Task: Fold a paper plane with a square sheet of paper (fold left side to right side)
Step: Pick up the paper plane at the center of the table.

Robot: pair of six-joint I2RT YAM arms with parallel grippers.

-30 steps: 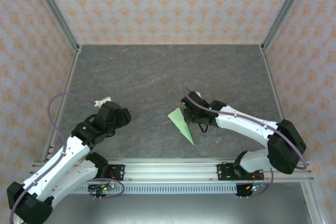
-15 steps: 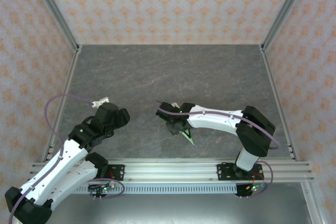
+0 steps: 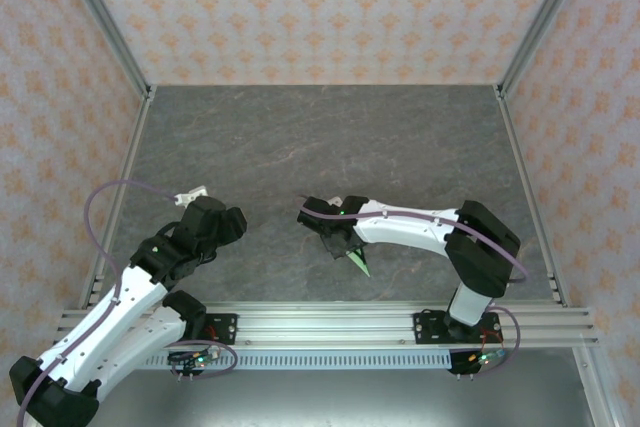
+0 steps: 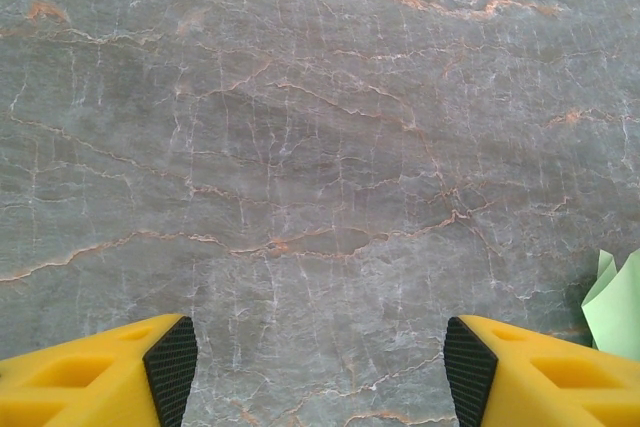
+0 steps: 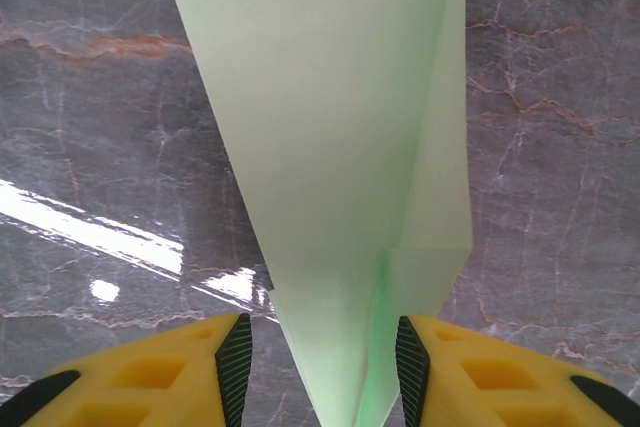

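My right gripper hangs low over the paper plane, which lies on the grey table. The plane's thin end sits between my two yellow fingers, and its wide part stretches away in front of them. These fingers are apart and not squeezing, and a bit of table shows between one finger and the paper. My left gripper is spread wide with nothing in it. A corner of the plane peeks in off to its right.
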